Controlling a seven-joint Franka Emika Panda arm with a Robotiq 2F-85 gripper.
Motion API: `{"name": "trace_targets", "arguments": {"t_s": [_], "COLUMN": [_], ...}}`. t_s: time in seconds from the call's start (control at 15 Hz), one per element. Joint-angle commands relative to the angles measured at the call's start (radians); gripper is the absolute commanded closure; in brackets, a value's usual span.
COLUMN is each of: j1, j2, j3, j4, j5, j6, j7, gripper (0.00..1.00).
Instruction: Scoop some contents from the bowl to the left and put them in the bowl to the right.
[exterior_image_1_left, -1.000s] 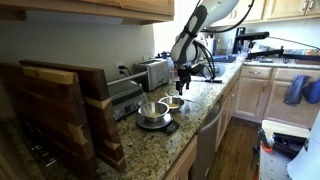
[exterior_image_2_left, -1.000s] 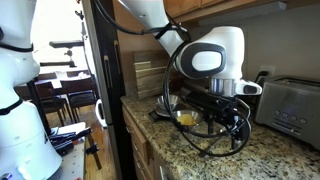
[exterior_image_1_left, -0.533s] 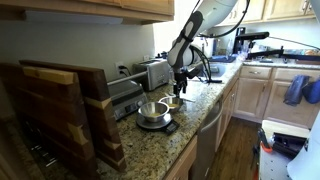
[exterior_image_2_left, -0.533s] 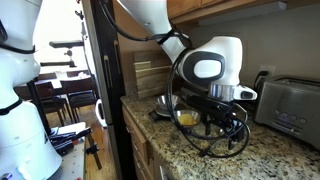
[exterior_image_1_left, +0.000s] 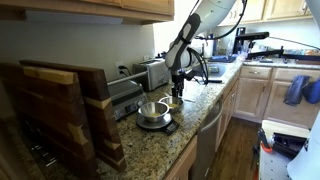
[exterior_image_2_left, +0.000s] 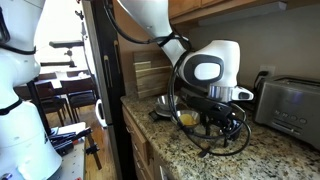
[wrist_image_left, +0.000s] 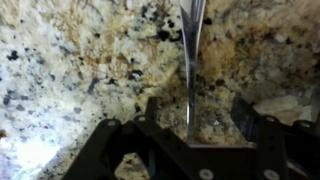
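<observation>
your claw (wrist_image_left: 195, 112) has a thin steel spoon (wrist_image_left: 189, 60) lying between its open jaws, but they do not pinch it yet. a loose hold could let it twist and spill onto the granite counter (wrist_image_left: 70, 70). the small bowl (exterior_image_1_left: 172, 102), mid-frame just under the claw, looks shallow and brownish inside, and the large shiny bowl (exterior_image_1_left: 152, 110) sits just beside it to the lower left.

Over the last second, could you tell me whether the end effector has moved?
Yes. In an exterior view the end effector has shifted slightly left, toward the toaster.

arm (exterior_image_2_left: 205, 68): white wrist low over granite counter (exterior_image_2_left: 272, 152) | steel bowl (exterior_image_2_left: 163, 102): behind it | toaster (exterior_image_2_left: 294, 104): right edge
</observation>
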Motion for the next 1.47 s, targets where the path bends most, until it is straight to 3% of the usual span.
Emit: {"name": "trace_targets", "arguments": {"t_s": [0.0,0.27,0.6,1.4], "j1": [-0.042,-0.073,-0.11,-0.114], "j2": [0.008,0.017,0.042,-0.048], "j3": [0.039,0.063,0.072,0.044], "j4": [0.015,0.033,0.068,0.018], "j5": [0.024,0.047,0.097,0.091], "j6": [0.001,0.0,-0.028,-0.08], "j7": [-0.057,-0.114,-0.178,-0.225], "gripper": [0.53,0.8,0.94,0.94]}}
